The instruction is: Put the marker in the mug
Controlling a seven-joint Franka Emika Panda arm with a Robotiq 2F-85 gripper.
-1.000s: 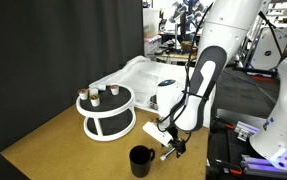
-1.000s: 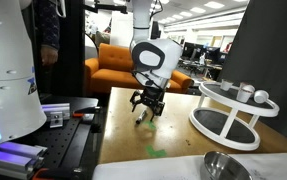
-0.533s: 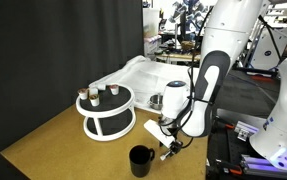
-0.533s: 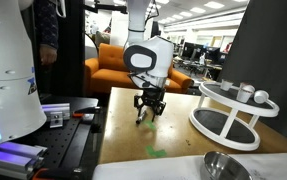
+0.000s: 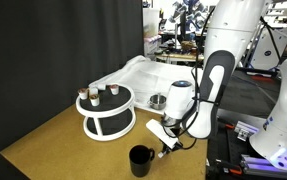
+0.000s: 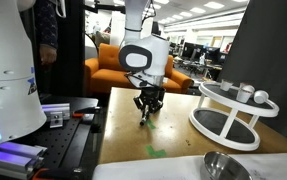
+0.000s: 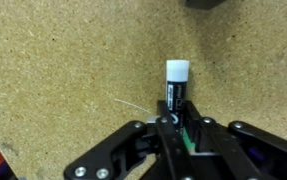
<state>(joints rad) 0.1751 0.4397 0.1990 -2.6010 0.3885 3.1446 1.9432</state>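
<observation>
In the wrist view, the marker's point(image 7: 177, 85) lower end is hidden between the fingers point(image 7: 143, 140), and a dark object point(image 7: 208, 3), cut off by the top edge, cannot be identified. In an exterior view, a metal bowl point(image 6: 223, 168) is cropped by the bottom edge.

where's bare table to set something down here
Free: the wooden table corner bordered by the small black mug and the white two-tier round stand. Crowded: beside the mug, where the gripper holds the white-tipped marker.
</observation>
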